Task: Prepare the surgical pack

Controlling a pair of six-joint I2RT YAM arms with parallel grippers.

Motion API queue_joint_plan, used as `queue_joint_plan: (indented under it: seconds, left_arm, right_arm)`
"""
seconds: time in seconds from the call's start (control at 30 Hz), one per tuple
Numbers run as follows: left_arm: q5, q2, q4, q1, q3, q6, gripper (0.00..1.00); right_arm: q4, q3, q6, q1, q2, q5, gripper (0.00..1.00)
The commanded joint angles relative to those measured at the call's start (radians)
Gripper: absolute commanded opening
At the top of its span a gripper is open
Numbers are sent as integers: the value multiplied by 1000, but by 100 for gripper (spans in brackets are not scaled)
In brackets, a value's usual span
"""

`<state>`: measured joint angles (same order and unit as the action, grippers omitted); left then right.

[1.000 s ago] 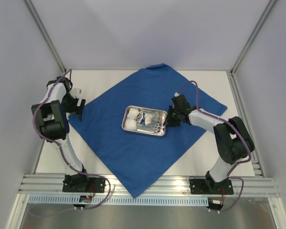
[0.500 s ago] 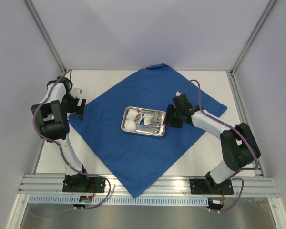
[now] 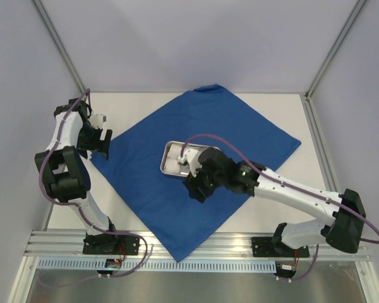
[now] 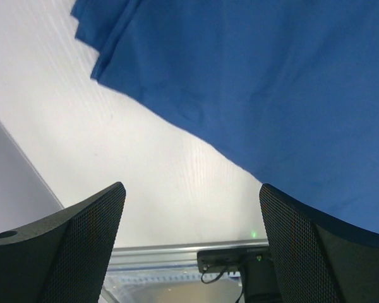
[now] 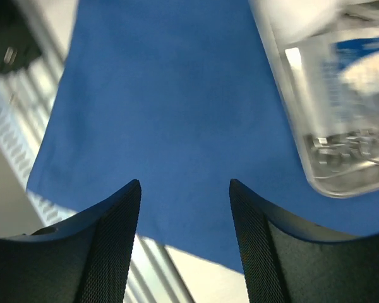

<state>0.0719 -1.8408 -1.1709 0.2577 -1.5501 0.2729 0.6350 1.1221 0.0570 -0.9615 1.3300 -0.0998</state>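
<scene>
Blue drape (image 3: 177, 208): spread flat as a diamond on the white table (image 3: 284, 107).
Steel tray (image 5: 297, 126): mid-drape; from overhead its right half is hidden under the right arm.
Gauze (image 3: 172, 165): white, at the tray's left end.
Instruments (image 5: 341, 148): a silvery blur, no detail readable.
Right gripper (image 5: 184, 184): fingers spread, empty, over bare drape beside the tray.
Left gripper (image 4: 191, 189): fingers spread, empty, at the drape's left corner.

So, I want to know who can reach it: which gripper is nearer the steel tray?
Right. The right gripper hangs open over the blue drape, just beside the near edge of the steel tray. The left gripper is off at the drape's left corner, far from it.
</scene>
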Motion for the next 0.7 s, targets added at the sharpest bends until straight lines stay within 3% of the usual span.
queue_joint_plan:
  seconds: [0.0,0.13,0.3,0.4,0.67]
  left_arm:
    - [-1,115,-55,3,64,38,96]
    - [-50,205,-49,3,140,81,96]
    - [-103,274,-10,3,240,126,96]
    - [-123,321,-3,3,283,132,96]
    - [-77,370,-38,0,309,104,96]
  right_arm:
    - [42,-98,-190,-173,-81,-66,61]
    - [-61,-180,-200,-376,-100,-17,62]
    - [-306,-336,-206,-593,-84,69,62]
    - [-414,-393,-218,-644,-26,98,62]
    - [-497,-318,-209,-743,165,212,63]
